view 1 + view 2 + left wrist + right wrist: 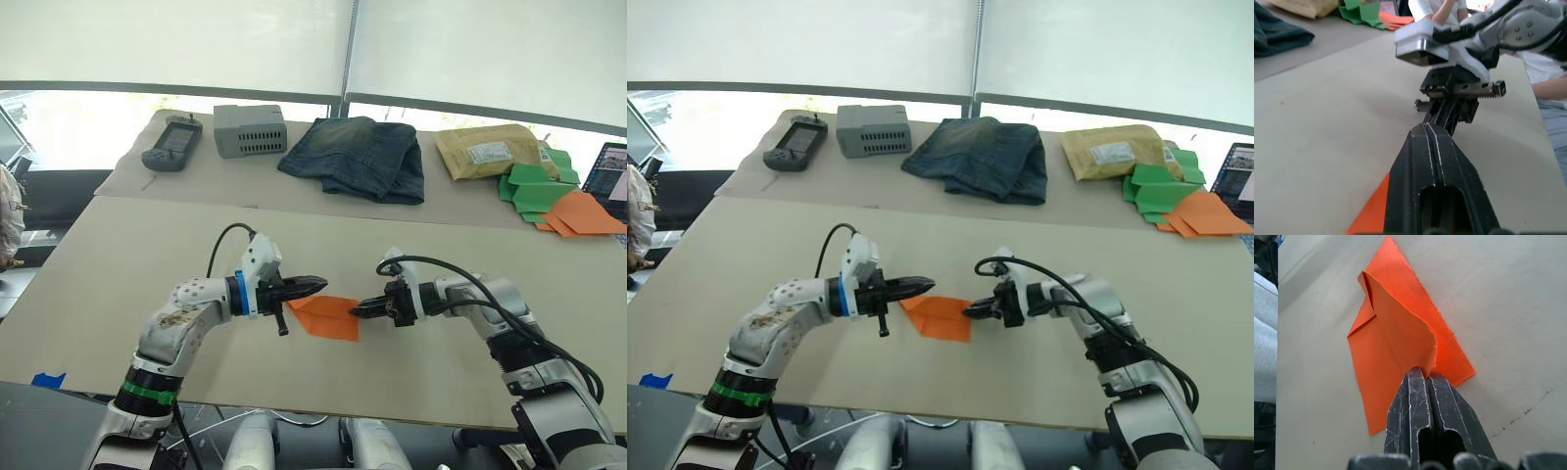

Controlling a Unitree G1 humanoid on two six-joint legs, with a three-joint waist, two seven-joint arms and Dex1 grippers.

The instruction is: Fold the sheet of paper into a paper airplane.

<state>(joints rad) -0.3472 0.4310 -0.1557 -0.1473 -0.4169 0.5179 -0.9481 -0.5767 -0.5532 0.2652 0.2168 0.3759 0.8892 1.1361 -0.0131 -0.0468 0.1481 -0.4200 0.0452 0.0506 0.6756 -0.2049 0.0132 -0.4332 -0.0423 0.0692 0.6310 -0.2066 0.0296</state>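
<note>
The sheet of paper (328, 318), bright orange and creased into a pointed wedge, lies flat on the near beige table between my two grippers. My right gripper (355, 309) is shut on the edge of a raised flap at the wedge's wide end; in the right wrist view the fingertips (1415, 377) pinch that flap of the paper (1396, 323). My left gripper (321, 284) is shut with nothing in it, its tip well above the table. It points straight at the right gripper (1442, 115).
On the far table lie a black handheld device (171, 144), a grey box (250, 129), folded jeans (358, 157), a tan envelope (485, 152), green paper shapes (529, 186) and more orange paper (583, 213). A laptop (612, 181) stands at the far right.
</note>
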